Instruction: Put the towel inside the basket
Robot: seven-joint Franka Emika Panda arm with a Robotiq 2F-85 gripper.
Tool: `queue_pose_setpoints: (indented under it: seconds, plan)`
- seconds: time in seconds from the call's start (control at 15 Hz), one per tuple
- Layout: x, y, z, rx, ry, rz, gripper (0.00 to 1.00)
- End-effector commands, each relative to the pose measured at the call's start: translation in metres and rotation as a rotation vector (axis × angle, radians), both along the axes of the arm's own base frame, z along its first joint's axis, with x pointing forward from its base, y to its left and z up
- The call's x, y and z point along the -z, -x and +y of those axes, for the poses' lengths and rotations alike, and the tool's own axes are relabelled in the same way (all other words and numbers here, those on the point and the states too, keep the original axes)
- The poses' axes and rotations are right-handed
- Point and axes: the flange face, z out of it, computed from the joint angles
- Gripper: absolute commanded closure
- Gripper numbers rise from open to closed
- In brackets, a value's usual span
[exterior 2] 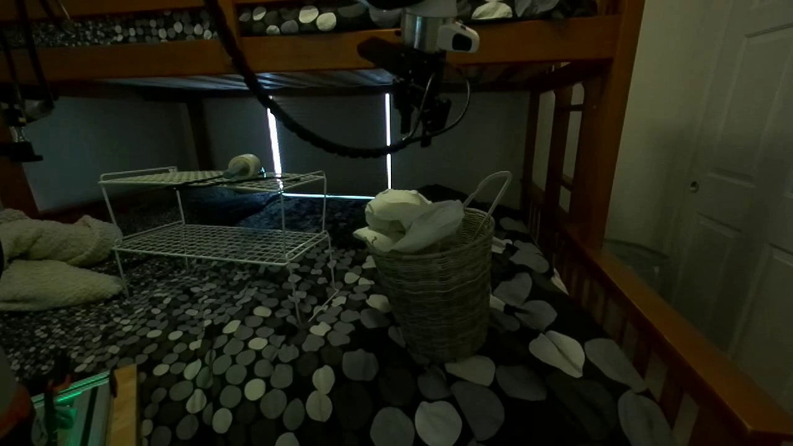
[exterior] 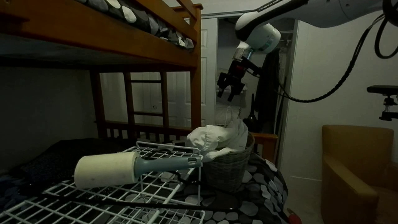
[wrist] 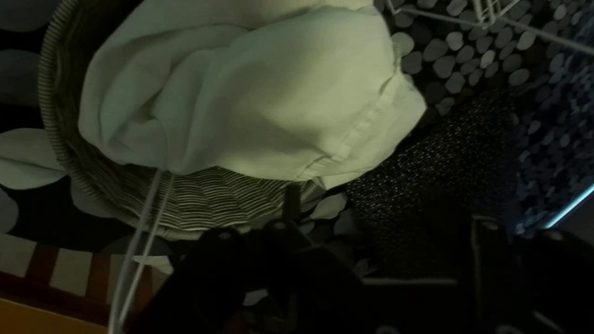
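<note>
A white towel (exterior: 217, 137) lies bunched in the mouth of a woven basket (exterior: 228, 171), with part of it hanging over the rim. The basket (exterior 2: 433, 303) stands upright on the bed, and the towel (exterior 2: 409, 220) covers much of its opening. In the wrist view the towel (wrist: 260, 102) fills one side of the basket (wrist: 213, 199), and the inner wall shows beside it. My gripper (exterior: 225, 95) is above the basket, apart from the towel. It also shows in an exterior view (exterior 2: 416, 133). In the wrist view the gripper's (wrist: 366, 204) dark fingers are spread, with nothing between them.
The basket's thin white handle (exterior 2: 495, 186) stands up from the rim. A white wire rack (exterior 2: 210, 244) bears a lint roller (exterior: 105, 170). The upper bunk's wooden rail (exterior 2: 520, 40) is near the arm. A low rail (exterior 2: 644, 310) edges the bed. A fleece blanket (exterior 2: 59, 260) lies beyond the rack.
</note>
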Motion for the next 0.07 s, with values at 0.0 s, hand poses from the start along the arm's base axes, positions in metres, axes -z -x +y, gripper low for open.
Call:
queue_pose_setpoints:
  seconds: [0.0]
  plan:
    - [-0.0087, 0.0003, 0.0032, -0.014, -0.002, -0.003, 0.15]
